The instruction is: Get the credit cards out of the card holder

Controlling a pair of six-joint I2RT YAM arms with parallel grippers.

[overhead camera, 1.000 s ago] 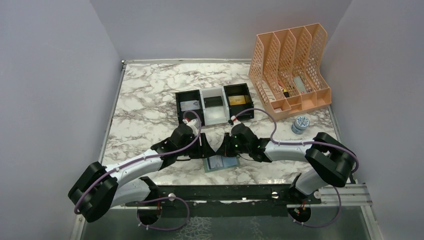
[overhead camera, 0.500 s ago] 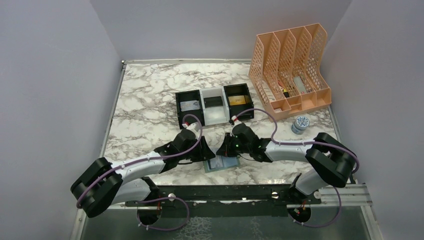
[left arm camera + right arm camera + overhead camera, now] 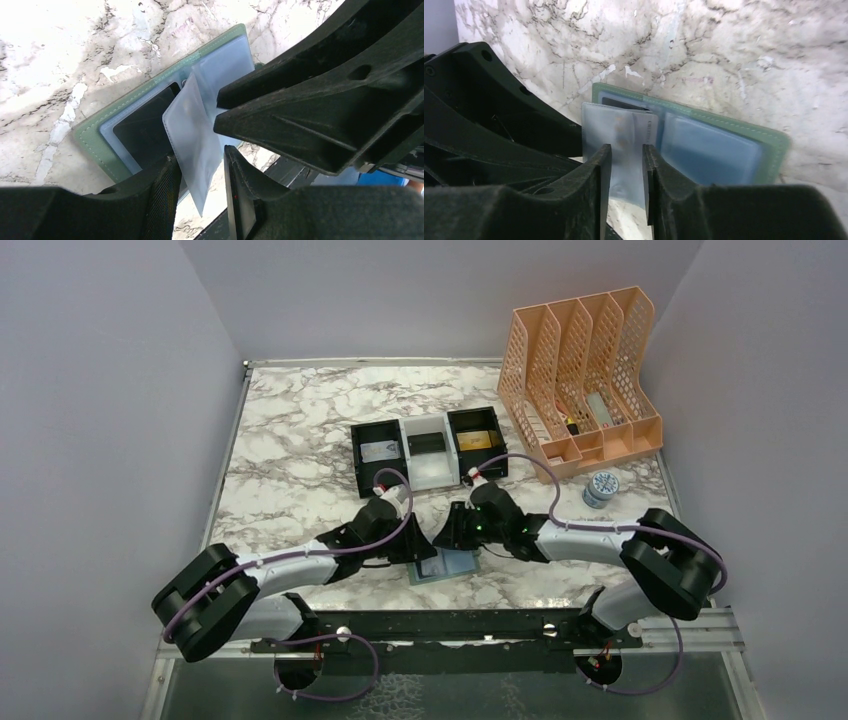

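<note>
At the near edge of the marble surface [image 3: 300, 440], the left claw [image 3: 200, 162] is down low, fingers a little apart, and a clear plastic leaf [image 3: 192, 130] stands right in that gap. Just beneath, the card holder [image 3: 95, 142] lies open and flat, green rim showing, pale pockets up, a dark credit card [image 3: 142, 132] tucked in one pocket. The right claw [image 3: 625, 152] sits nose to nose with the left, the same leaf between its fingers; pinching or not, cannot tell. Behind them, the black-and-white tray [image 3: 432, 478]. Far right, a peach file rack [image 3: 524, 360].
</note>
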